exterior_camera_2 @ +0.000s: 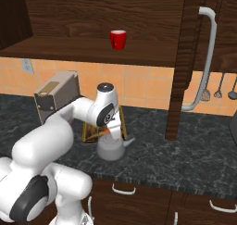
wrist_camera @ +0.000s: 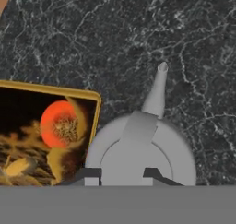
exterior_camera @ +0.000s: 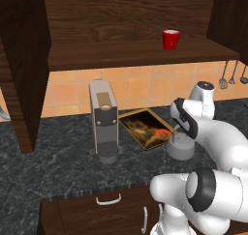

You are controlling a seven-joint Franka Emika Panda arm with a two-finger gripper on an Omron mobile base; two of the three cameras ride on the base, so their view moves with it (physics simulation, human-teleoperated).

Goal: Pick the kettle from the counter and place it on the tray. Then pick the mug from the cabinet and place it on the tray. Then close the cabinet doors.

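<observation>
The grey kettle stands on the dark marbled counter, spout pointing away from the tray. My gripper reaches down onto the kettle's top, its fingers drawn in around the handle. The gold-rimmed tray lies flat just beside the kettle, almost touching it. On the open cabinet's shelf the red mug stands upright. Both cabinet doors stand open.
A tall grey coffee machine stands left of the tray. Kitchen utensils hang on the tiled wall at the right. Drawers with curved silver handles sit below the counter edge. The open right door hangs over the counter.
</observation>
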